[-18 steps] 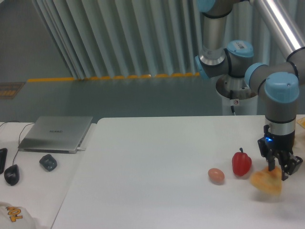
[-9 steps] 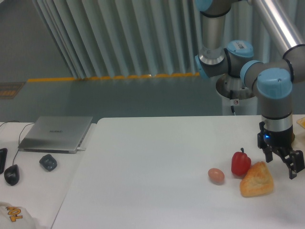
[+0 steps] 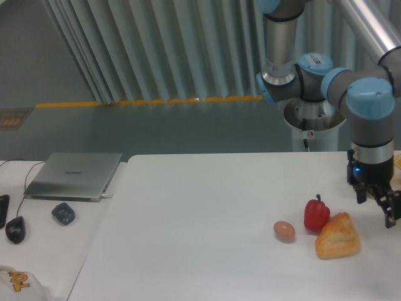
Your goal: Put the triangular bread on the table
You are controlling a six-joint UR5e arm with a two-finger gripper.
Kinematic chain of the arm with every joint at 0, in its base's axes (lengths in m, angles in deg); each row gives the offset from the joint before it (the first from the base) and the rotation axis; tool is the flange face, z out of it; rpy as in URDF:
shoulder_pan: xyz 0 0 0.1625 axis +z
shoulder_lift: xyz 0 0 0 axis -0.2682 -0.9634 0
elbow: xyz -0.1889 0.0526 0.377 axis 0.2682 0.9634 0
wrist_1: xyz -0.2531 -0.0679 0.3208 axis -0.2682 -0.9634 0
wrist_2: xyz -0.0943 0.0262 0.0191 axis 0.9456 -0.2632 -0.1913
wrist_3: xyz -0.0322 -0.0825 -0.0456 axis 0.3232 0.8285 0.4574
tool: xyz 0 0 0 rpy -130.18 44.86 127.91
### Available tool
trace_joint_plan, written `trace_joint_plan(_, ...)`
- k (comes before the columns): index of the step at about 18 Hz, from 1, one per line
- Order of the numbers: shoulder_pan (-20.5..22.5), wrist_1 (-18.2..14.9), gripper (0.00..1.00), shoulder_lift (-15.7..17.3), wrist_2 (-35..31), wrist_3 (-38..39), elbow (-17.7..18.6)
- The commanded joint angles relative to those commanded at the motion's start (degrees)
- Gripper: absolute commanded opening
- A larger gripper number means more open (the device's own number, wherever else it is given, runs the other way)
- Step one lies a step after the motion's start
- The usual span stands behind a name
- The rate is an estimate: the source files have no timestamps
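The triangular bread [image 3: 338, 236], a golden-orange puffy wedge, lies on the white table [image 3: 200, 238] at the right, just right of the red pepper [image 3: 317, 214] and touching or nearly touching it. My gripper [image 3: 378, 205] hangs above and to the right of the bread, apart from it, its fingers spread and nothing between them.
A small brown egg [image 3: 284, 231] sits left of the pepper. On the adjoining desk at the left are a grey laptop [image 3: 74, 175], a dark small object [image 3: 63, 214] and a black mouse [image 3: 15, 229]. An orange item shows at the right edge [image 3: 396, 161].
One second ago the bread hung in the gripper's fingers; it then dropped onto the table. The gripper has since lifted and shifted right, away from it.
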Motion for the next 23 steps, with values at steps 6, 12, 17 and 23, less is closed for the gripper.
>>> trace_joint_plan(6,4.23,-2.37,1.0,0.18,2.11,-4.5,-0.97)
trace_joint_plan(12,7.03,-5.72,1.0,-0.09,2.29,-11.43,-2.11)
trace_joint_plan(17,8.54,-5.89,1.0,-0.79,4.31,-14.0,-2.11)
trace_joint_plan(23,9.77,-6.25,1.0,-1.49,4.4,-14.09,-1.85)
